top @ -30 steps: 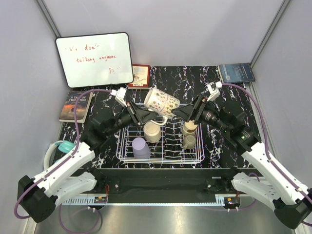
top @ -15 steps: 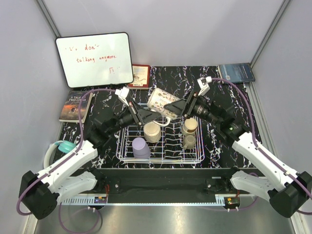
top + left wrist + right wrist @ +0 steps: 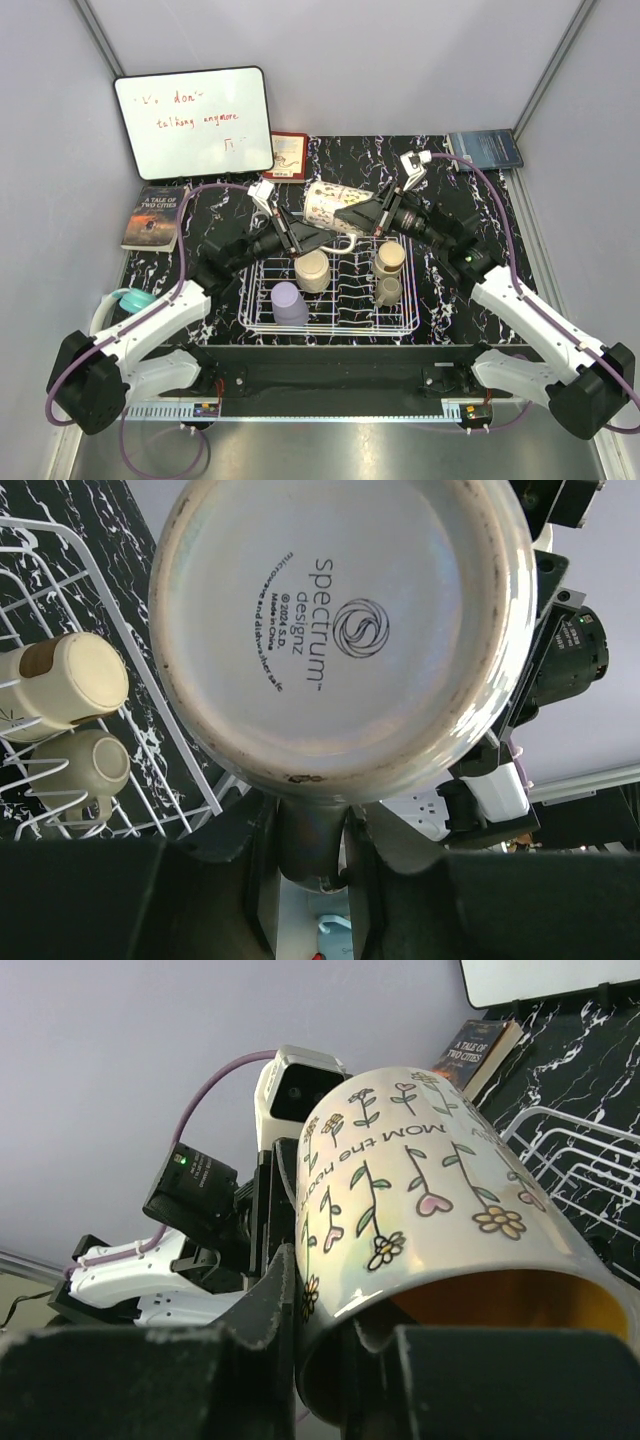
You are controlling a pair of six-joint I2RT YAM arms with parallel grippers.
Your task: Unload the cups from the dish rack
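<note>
A white flowered mug [image 3: 328, 206] hangs tilted above the back of the white wire dish rack [image 3: 330, 326], held from both sides. My left gripper [image 3: 322, 240] is shut on the mug's handle [image 3: 312, 840], below its stamped base [image 3: 340, 630]. My right gripper [image 3: 352, 214] is shut on the mug's rim [image 3: 400, 1300], one finger [image 3: 272, 1310] outside the wall and the other inside. In the rack stand a lavender cup [image 3: 289, 303], a cream cup [image 3: 312, 270], a tan cup [image 3: 389, 259] and an olive-grey cup [image 3: 388, 291].
A whiteboard [image 3: 194, 120] leans at the back left, with a red booklet [image 3: 288, 155] beside it. A book [image 3: 155, 215] lies at the left and a blue book [image 3: 485, 148] at the back right. A teal object [image 3: 135, 299] sits by the left arm.
My right gripper has moved left to the mug's mouth and shut on its rim. The left gripper has kept hold of the handle, and the mug has sunk a little.
</note>
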